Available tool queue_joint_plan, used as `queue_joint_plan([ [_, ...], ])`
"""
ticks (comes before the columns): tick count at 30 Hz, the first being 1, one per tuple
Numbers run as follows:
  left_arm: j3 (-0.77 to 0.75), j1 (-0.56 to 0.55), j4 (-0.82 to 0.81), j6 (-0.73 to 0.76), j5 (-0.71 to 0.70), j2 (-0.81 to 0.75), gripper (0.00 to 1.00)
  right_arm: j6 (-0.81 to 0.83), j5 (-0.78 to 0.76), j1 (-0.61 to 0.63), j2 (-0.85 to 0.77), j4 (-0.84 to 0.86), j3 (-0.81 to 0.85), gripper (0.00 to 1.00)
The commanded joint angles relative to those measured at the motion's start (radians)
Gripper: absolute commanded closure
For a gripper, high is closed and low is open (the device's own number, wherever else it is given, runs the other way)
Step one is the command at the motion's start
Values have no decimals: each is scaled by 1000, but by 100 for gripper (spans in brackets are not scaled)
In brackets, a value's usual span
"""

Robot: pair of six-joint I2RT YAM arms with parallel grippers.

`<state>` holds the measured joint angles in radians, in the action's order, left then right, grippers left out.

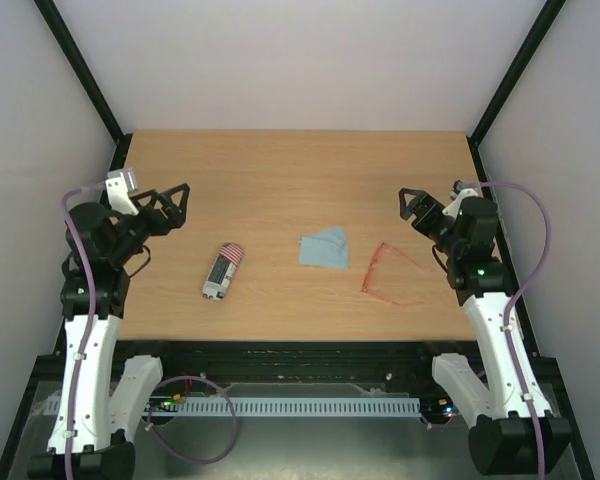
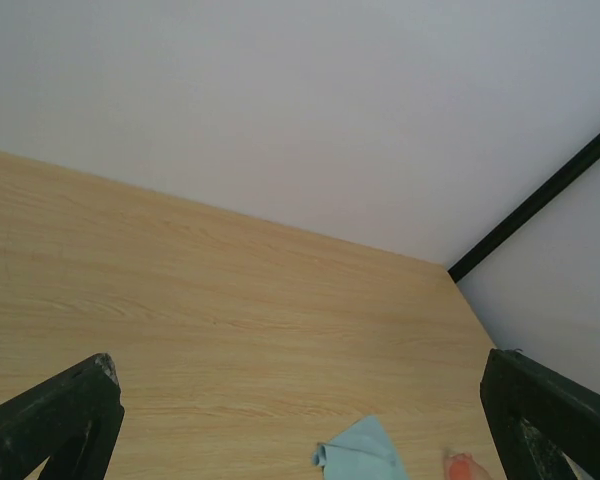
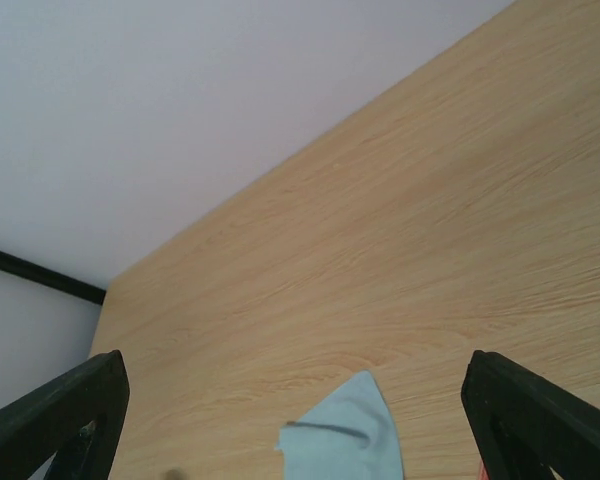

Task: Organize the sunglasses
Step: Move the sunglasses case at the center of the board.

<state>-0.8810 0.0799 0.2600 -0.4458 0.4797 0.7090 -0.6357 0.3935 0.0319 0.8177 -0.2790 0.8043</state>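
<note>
A slim pair of sunglasses with a thin red-orange frame and see-through lenses (image 1: 385, 272) lies on the light wooden desk (image 1: 280, 170). It sits in the right part of the desk, closer to the near edge than to the far one. Nothing touches the sunglasses. Just to their left, apart from them, lies a light blue square cloth (image 1: 323, 248), slightly rumpled, roughly midway between the left and right edges. Further left, well apart from the cloth, an oblong grey case with a flag pattern at its far end (image 1: 222, 271) rests at a slant, its plain end pointing toward the near edge.

The left hand (image 1: 180, 207) hangs above the left part of the desk, beyond the case, with its black fingers (image 2: 65, 415) spread wide and nothing between them. In the left wrist view only bare wood shows between them, with a corner of the cloth and a speck of the orange frame at the bottom edge.

The right hand (image 1: 408, 208) hangs above the right part of the desk, beyond the sunglasses and near the right edge. Its fingers (image 3: 540, 410) are also parted and holding nothing. The right wrist view shows the cloth lying on the wood between them, low in the picture.
</note>
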Motion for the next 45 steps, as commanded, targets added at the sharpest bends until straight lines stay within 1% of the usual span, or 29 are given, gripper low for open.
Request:
queue_joint_plan([
  [1,28,9,-5,-40,-57,-18,0,-19,99,-5,19,37,-8,8],
  [5,128,9,-42,-66,2,-1,0,-41,104,-5,35,61,-21,8],
  [8,174,9,37,-62,-46,48,1,-69,173,-3,69,116,-40,8],
  [11,192,7,122,-79,-47,112,6,-111,200,6,108,177,-65,8],
  [13,235,2,129,-120,-60,133,9,-129,200,16,135,212,-78,8],
  [15,277,-6,117,-174,-74,158,10,-143,195,32,163,236,-81,9],
  [17,306,-18,93,-225,-77,194,13,-150,178,58,187,255,-82,9],
  [19,326,-40,65,-255,-108,232,13,-138,165,95,213,260,-80,11],
  [22,338,-79,38,-270,-155,306,14,-109,124,169,266,225,-56,12],
  [27,349,-128,18,-287,-250,396,14,-122,63,270,313,229,-53,12],
  [31,391,-151,-66,-312,-140,423,16,-125,-10,333,342,201,-34,12],
  [33,396,-182,-76,-318,-136,428,18,-126,-43,357,353,193,-29,12],
  [40,414,-267,-91,-345,-160,481,19,-144,-107,429,377,199,-29,13],
  [45,412,-327,-156,-374,-109,512,19,-165,-139,471,388,201,-37,13],
])
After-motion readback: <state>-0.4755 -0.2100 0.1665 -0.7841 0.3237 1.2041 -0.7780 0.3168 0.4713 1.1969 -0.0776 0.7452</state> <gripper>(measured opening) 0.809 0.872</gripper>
